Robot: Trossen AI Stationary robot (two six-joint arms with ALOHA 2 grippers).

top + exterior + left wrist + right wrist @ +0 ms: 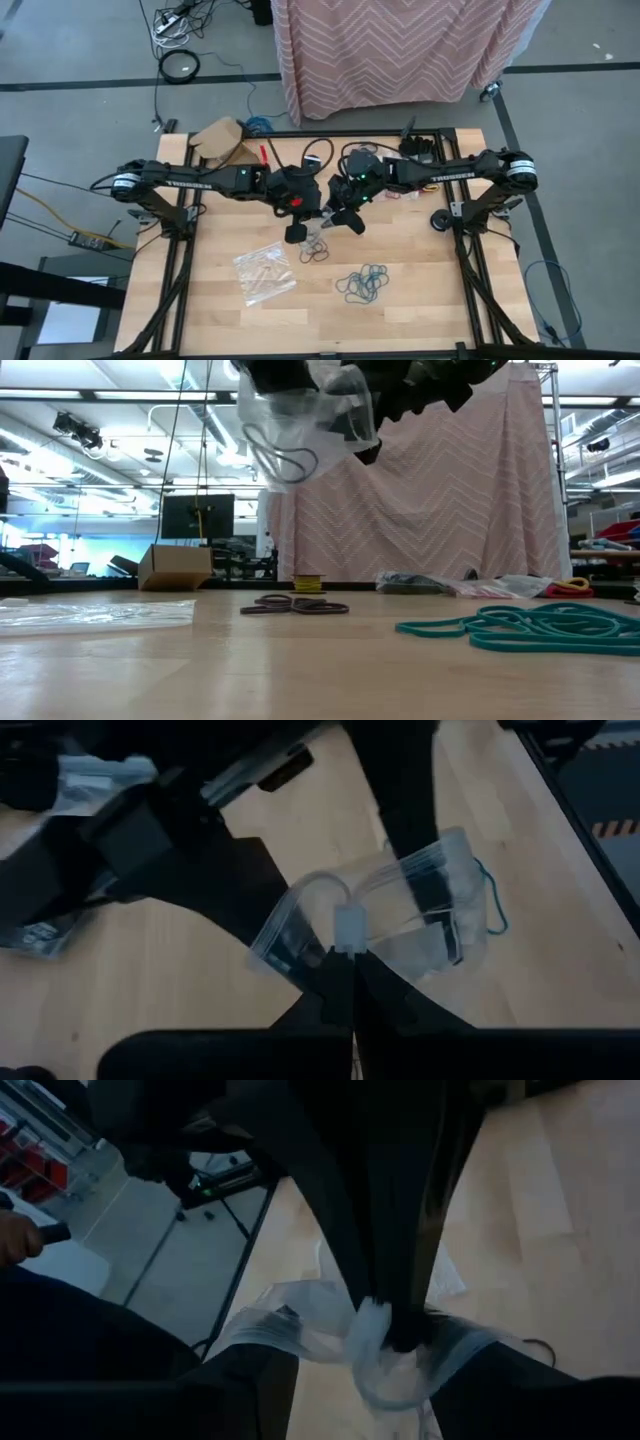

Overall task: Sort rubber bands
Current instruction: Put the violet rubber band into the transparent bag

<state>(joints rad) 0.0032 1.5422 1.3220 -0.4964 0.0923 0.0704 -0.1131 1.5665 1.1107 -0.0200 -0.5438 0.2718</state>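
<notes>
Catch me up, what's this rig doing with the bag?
Both arms meet over the table's middle. The left gripper is shut on a clear plastic bag with black rubber bands inside, held in the air. The right gripper is open at the bag. Teal rubber bands and dark bands lie on the table.

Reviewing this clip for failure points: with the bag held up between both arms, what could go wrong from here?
1. The left gripper pinches only the edge of the clear bag in mid-air; it could slip out.
2. The right gripper is open around the bag's mouth; the black bands inside might spill.
3. A fall could mix them with the dark bands or the teal bands below.
</notes>
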